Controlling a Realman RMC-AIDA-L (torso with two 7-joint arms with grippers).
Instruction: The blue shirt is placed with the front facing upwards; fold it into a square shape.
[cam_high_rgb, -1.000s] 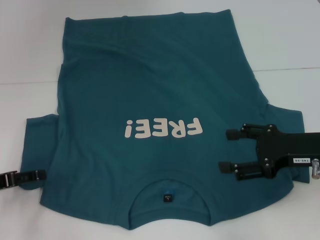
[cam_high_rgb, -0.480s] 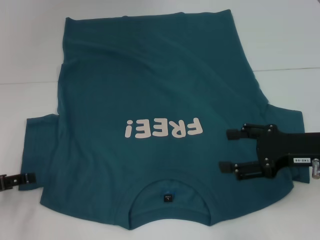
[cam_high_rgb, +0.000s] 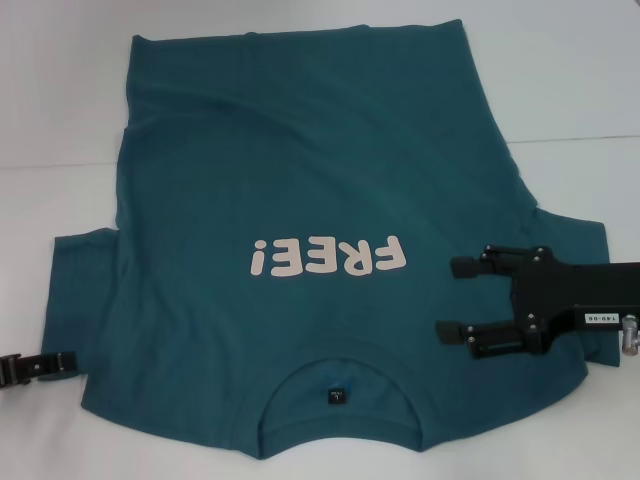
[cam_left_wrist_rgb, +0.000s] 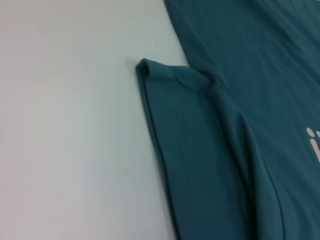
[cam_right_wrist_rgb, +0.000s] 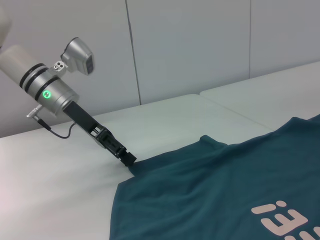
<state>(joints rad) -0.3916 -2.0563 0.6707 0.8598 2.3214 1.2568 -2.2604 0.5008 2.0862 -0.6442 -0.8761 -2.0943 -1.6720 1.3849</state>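
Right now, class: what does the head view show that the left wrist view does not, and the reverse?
Only the head view shows both grippers: the right gripper, open above the blue shirt, and the left gripper at its sleeve edge, plus the neck label. Only the left wrist view shows the folded-up corner of the sleeve close up. Both show the shirt lying on the white table.

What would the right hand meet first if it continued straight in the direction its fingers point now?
The right hand, fingers open, points across the blue shirt toward the robot's left. It hovers over the cloth, so it would probably pass above the teal fabric below the "FREE!" lettering; height is unclear.
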